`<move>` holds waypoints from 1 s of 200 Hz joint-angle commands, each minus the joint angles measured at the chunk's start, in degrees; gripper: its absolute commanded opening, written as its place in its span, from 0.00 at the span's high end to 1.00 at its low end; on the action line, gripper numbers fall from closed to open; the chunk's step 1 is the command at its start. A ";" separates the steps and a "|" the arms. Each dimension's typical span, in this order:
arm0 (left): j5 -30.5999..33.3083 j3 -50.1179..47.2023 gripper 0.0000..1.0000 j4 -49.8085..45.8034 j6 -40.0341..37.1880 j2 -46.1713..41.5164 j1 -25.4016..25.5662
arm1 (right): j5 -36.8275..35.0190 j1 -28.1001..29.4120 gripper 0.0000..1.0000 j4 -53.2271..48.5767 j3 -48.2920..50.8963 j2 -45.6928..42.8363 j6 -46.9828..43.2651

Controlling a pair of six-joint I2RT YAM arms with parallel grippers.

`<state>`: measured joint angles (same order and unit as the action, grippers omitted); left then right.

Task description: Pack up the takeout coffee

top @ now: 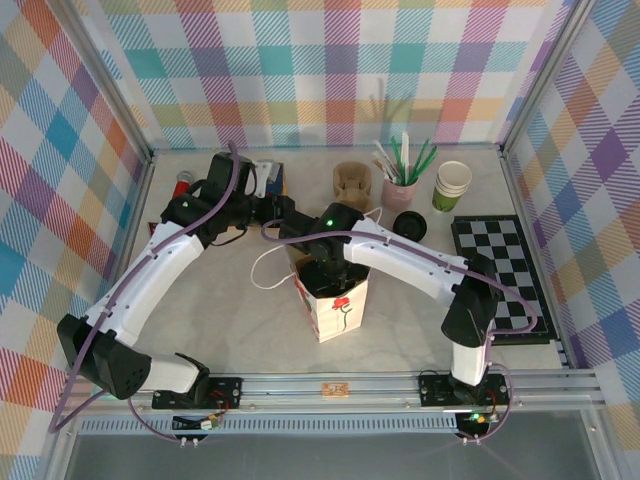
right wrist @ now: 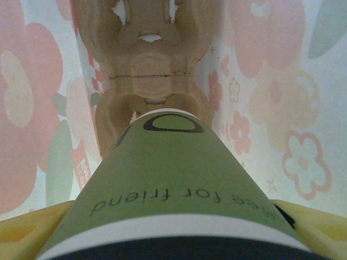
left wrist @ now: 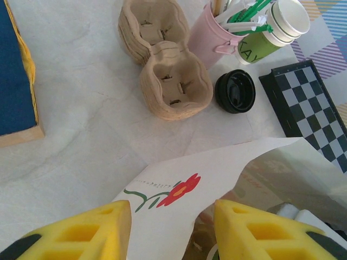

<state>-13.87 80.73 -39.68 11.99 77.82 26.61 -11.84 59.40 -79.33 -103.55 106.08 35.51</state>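
The takeout coffee (right wrist: 168, 179), a green paper cup with a black lid, hangs inside the white paper bag (top: 340, 305). My right gripper (right wrist: 173, 238) is shut on it near the lid, a yellow finger (right wrist: 32, 233) on each side. Below the cup, a brown cardboard cup carrier (right wrist: 146, 70) lies in the bottom of the bag. From above, the right gripper (top: 322, 268) reaches into the bag's mouth. My left gripper (left wrist: 172, 233) is open at the bag's back rim (left wrist: 179, 200), where a red flower is printed. The paper edge lies between its fingers (left wrist: 81, 233), untouched.
Behind the bag stand a stack of cardboard carriers (left wrist: 162, 59), a loose black lid (left wrist: 235, 91), a pink cup of stirrers (left wrist: 211, 38) and a lidless stack of green cups (left wrist: 271, 30). A chessboard (top: 500, 275) lies at the right. A blue box (left wrist: 16, 81) and a red object (top: 184, 182) sit at the back left.
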 commanded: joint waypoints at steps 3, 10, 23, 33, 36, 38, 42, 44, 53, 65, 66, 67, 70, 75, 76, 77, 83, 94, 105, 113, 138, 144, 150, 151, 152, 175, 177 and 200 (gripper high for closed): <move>0.18 -1.13 0.56 2.57 -0.10 -1.70 0.55 | 1.02 -0.51 0.61 0.72 0.90 -1.71 -0.63; 0.17 -1.15 0.56 2.50 -0.12 -1.71 0.55 | 1.10 -0.58 0.61 0.91 1.13 -1.67 -0.71; 0.16 -1.13 0.56 2.33 -0.28 -1.62 0.55 | 1.35 -0.64 0.61 1.49 1.78 -1.75 -0.90; 0.16 -1.17 0.56 2.24 -0.30 -1.71 0.54 | 1.46 -0.83 0.61 1.84 2.26 -1.76 -0.94; 0.16 -1.19 0.56 2.24 -0.30 -1.77 0.55 | 1.51 -0.86 0.61 1.98 2.41 -1.82 -0.98; 0.16 -1.25 0.56 2.24 -0.30 -1.79 0.55 | 1.54 -0.93 0.61 2.05 2.55 -1.84 -0.97; 0.16 -1.34 0.56 2.27 -0.30 -1.88 0.55 | 1.58 -0.89 0.61 2.20 2.66 -1.84 -0.99; 0.16 -1.36 0.56 2.31 -0.30 -1.95 0.55 | 1.69 -1.00 0.61 2.28 2.78 -1.84 -0.97; 0.16 -1.60 0.56 2.58 -0.30 -2.14 0.55 | 2.02 -1.04 0.61 2.66 3.21 -1.91 -1.15; 0.24 -1.78 0.56 2.93 -0.30 -2.41 0.55 | 2.34 -1.23 0.61 3.10 3.59 -1.93 -1.39; 0.29 -1.79 0.56 2.94 -0.30 -2.41 0.55 | 2.34 -1.27 0.61 3.16 3.65 -1.93 -1.44; 0.27 -1.75 0.56 2.94 -0.30 -2.41 0.55 | 2.39 -1.28 0.61 3.19 3.68 -1.93 -1.47; 0.29 -1.77 0.56 3.02 -0.30 -2.41 0.54 | 2.43 -1.28 0.61 3.26 3.77 -1.93 -1.45; 0.38 -1.77 0.57 3.05 -0.30 -2.41 0.54 | 2.56 -1.36 0.61 3.38 3.92 -1.93 -1.46; 0.35 -1.79 0.57 3.04 -0.30 -2.41 0.54 | 2.58 -1.33 0.61 3.43 3.94 -1.98 -1.47; 0.34 -1.71 0.57 3.04 -0.30 -2.41 0.55 | 2.60 -1.40 0.61 3.46 3.95 -1.95 -1.44; 0.33 -1.71 0.57 3.03 -0.30 -2.28 0.55 | 2.71 -1.48 0.61 3.56 4.14 -1.92 -1.57; 0.25 -1.55 0.57 2.99 -0.30 -1.94 0.55 | 2.98 -1.61 0.61 3.92 4.47 -1.93 -1.65; 0.09 -1.29 0.57 2.92 -0.30 -1.50 0.55 | 3.17 -1.73 0.61 3.88 4.57 -1.93 -1.58; 0.11 -1.36 0.57 2.90 -0.28 -1.21 0.55 | 3.26 -1.74 0.61 3.71 4.56 -1.93 -1.53; 0.11 -1.36 0.57 3.16 -0.30 -0.48 0.59 | 4.51 -1.69 0.61 3.87 5.06 -2.10 -1.71; 0.10 -1.34 0.57 3.25 -0.39 -0.33 0.63 | 4.90 -1.74 0.61 3.99 5.24 -2.19 -1.76; -0.01 -1.41 0.57 3.29 -0.52 -0.17 0.64 | 5.26 -1.74 0.61 4.22 5.44 -2.32 -1.99; -0.02 -1.43 0.57 3.34 -0.54 -0.15 0.64 | 5.29 -1.74 0.61 4.29 5.49 -2.35 -2.05; -0.02 -1.40 0.57 3.36 -0.55 -0.14 0.68 | 5.36 -1.74 0.61 4.32 5.48 -2.36 -2.08; -0.09 -1.36 0.57 3.21 -0.83 0.36 0.81 | 6.60 -1.74 0.61 5.73 6.54 -2.88 -2.46; -0.10 -1.32 0.57 3.21 -0.83 0.39 0.81 | 6.75 -1.74 0.61 5.89 6.54 -2.89 -2.53; -0.06 -1.45 0.57 3.11 -0.91 0.49 0.90 | 6.91 -1.74 0.61 5.88 6.31 -2.21 -2.68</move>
<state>-13.37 79.64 -37.74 11.94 78.02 26.61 -6.52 58.06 -73.69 -97.51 105.14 33.78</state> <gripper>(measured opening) 0.433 0.839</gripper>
